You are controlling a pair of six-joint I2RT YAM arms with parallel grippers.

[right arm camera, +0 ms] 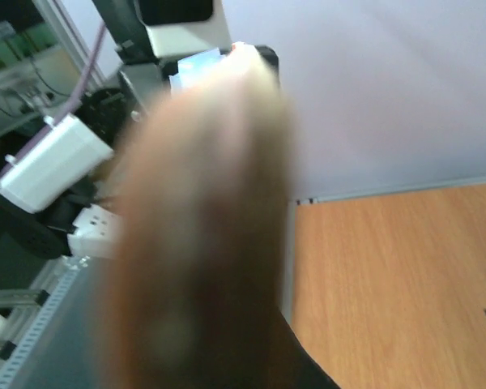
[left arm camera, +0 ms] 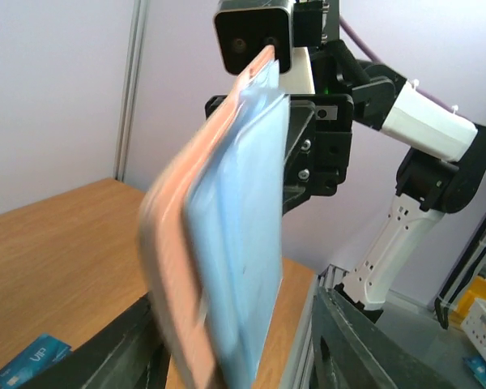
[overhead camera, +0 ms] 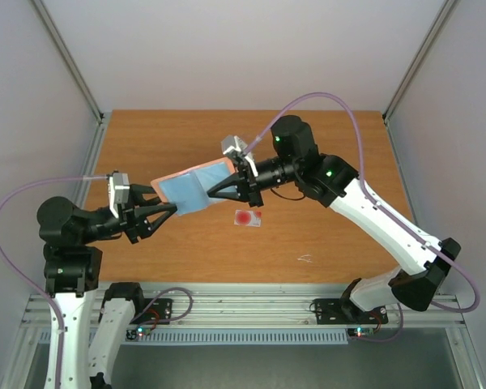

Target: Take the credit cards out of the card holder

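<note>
Aloft over surface [overhead camera: 324, 146] centre: card holder [overhead camera: 190, 188], unfolded, light blue inside up. right pincer [overhead camera: 229, 180] pinching its 2 o'clock end. left pincer [overhead camera: 165, 215] spread, fingers flanking its 8 o'clock end. white card [overhead camera: 248, 217], red mark, flat on surface at holder's 5 o'clock. blue card [left arm camera: 32, 361] also on surface.

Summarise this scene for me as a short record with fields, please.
Card holder: held in the air, light blue inside facing up
Right gripper: shut on the holder's right end
Left gripper: open, its fingers either side of the holder's left end
White card: lying on the table, red mark up
Blue card: lying on the table
</note>
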